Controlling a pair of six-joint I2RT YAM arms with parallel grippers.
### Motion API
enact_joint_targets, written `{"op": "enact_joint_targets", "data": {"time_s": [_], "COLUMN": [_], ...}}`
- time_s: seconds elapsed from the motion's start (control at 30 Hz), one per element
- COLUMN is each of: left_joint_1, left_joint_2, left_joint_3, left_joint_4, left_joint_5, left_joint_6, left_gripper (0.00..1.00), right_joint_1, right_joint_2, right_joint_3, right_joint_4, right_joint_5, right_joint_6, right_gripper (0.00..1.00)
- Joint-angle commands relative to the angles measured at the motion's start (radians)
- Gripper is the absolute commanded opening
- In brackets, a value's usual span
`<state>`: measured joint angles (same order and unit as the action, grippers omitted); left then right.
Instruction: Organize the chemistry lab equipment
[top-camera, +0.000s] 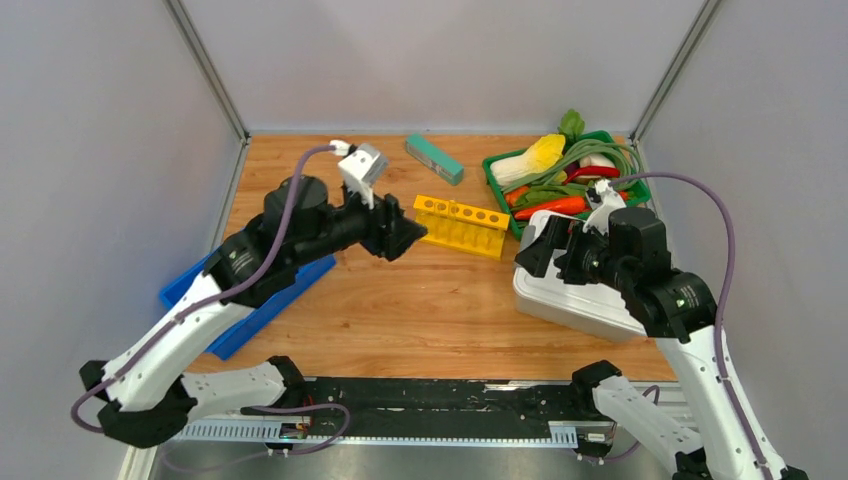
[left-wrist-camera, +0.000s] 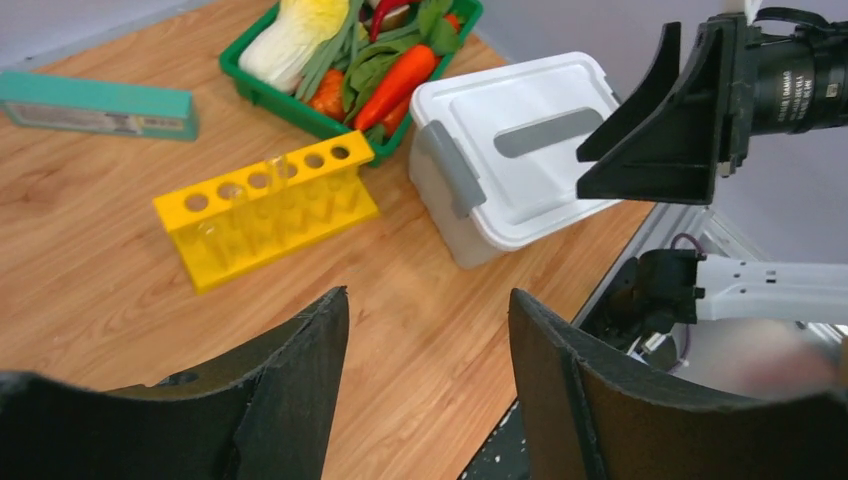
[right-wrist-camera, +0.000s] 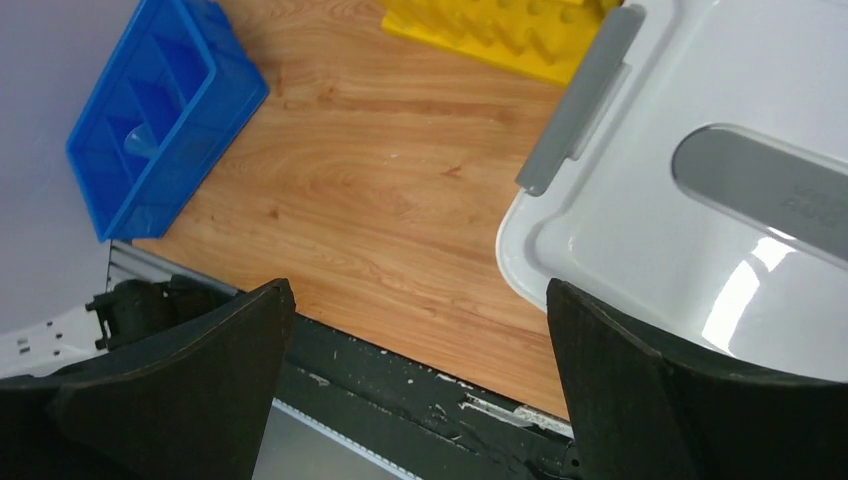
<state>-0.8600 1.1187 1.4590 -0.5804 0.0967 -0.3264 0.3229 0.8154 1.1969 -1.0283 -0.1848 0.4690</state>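
Jaws spread and empty, left tool (top-camera: 408, 238) hovers just beside the near end of the yellow plastic holed rack (top-camera: 460, 225), lying lengthwise across the wooden tabletop (top-camera: 400, 310); right tool (top-camera: 535, 248), spread wider, hangs over a white lidded box (top-camera: 575, 300).

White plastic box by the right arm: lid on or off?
On. The white plastic box has its lid seated on top, with the grey side latch lying against its edge.
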Motion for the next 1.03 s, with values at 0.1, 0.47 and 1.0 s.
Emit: {"op": "enact_joint_targets", "data": {"time_s": [0.1,0.47,1.0], "left_joint_1": [-0.005,-0.007,-0.007], "left_joint_2": [-0.308,-0.536,-0.586], "left_joint_3": [-0.262,-0.456,-0.489], "left_joint_4": [-0.044,-0.019,-0.022], "left_joint_5": [-0.167,-0.294,-0.331], "left_joint_6": [-0.008,-0.065,-0.048], "left_gripper": [0.78,0.8,0.8], "right_joint_1": [0.062,0.061,0.062], "right_joint_2": [-0.136,-0.294,-0.311], "right_joint_3": [-0.072,-0.157,-0.183], "right_joint_4": [0.168,0.274,0.274], "right_joint_5": [-0.016,-0.061,-0.025], "right_joint_6": [0.019,0.025,0.037], "right_gripper": [1.0,1.0,1.0]}}
